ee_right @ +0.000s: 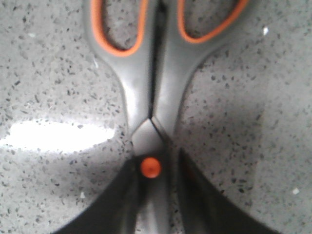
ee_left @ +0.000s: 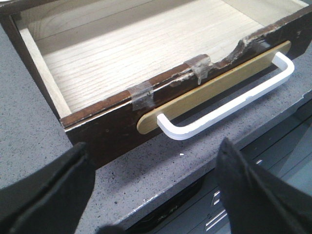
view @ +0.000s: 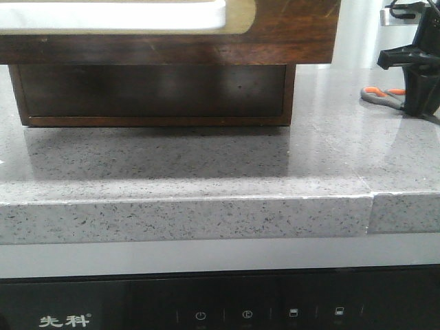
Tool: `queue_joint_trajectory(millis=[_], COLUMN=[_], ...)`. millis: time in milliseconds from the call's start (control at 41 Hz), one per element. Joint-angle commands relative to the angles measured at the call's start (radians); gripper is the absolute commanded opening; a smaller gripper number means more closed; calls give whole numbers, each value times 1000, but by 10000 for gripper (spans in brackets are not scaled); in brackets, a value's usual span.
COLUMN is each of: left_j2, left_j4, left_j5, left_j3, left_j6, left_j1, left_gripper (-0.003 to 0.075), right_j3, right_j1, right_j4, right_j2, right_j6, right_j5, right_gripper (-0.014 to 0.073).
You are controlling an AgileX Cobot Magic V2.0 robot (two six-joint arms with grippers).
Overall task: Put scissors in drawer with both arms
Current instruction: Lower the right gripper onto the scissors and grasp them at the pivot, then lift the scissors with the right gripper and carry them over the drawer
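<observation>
A: What does the front view give us?

B: The drawer [view: 172, 27] fills the far left, pulled out over its dark wooden cabinet [view: 155, 93], which stands on the speckled grey counter [view: 206, 172]. Its white handle [view: 113, 15] runs along the top edge of the picture. At the far right the right gripper [view: 419, 103] reaches down to the counter, and the scissors [view: 382, 95] lie there with the orange-lined loops sticking out to its left. The gripper hides their blades. Below the counter's near edge sits a black appliance panel [view: 220, 309].

A: And the left wrist view?

B: It looks down into the open drawer [ee_left: 146, 63]; the pale wood floor is bare. The dark front is chipped and patched with clear tape [ee_left: 141, 95], and the white handle [ee_left: 229, 100] is fixed on a tan plate. The left gripper [ee_left: 151, 187] hangs just near of the drawer front, its fingers [ee_left: 46, 190] wide apart, holding nothing.

A: The right wrist view?

B: The scissors [ee_right: 151, 87] lie flat on the counter [ee_right: 53, 97], closed, the orange pivot rivet [ee_right: 150, 167] between the right gripper's [ee_right: 152, 195] fingers [ee_right: 204, 200]. The fingers sit close on either side of the blades near the pivot. The picture is blurred, so I cannot tell whether they are pressing the metal or merely beside it.
</observation>
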Motion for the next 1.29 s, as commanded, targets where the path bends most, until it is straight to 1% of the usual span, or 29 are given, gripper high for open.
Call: queue_joint_trajectory(millis=[0, 171, 317, 463, 683, 1098, 1171, 1268], left_j2=[7, 7, 7, 7, 7, 7, 7, 7], left_j4=[0, 0, 0, 0, 0, 0, 0, 0], left_j5=[-70, -70, -70, -70, -70, -70, -70, -70], left_j3=[-34, -34, -34, -34, -34, -34, -34, -34], left_j6=[3, 3, 3, 3, 3, 3, 3, 3], left_j1=[-9, -9, -9, -9, -9, -9, -9, -9], left_gripper=[512, 512, 512, 512, 512, 512, 512, 512], right_j3=[-23, -24, -24, -24, -24, -24, -24, -24], right_j1=[-3, -3, -2, 1, 33, 148, 181, 241], right_j4=[33, 35, 42, 45, 45, 46, 57, 101], right_j2=[-41, -56, -110, -209, -385, -673, -708, -741], right_j6=[-11, -11, -11, -11, -21, -38, -69, -151], right_j5=[-12, 20, 37, 38, 29, -68, -76, -86], right_gripper=[108, 97, 97, 97, 97, 97, 97, 97])
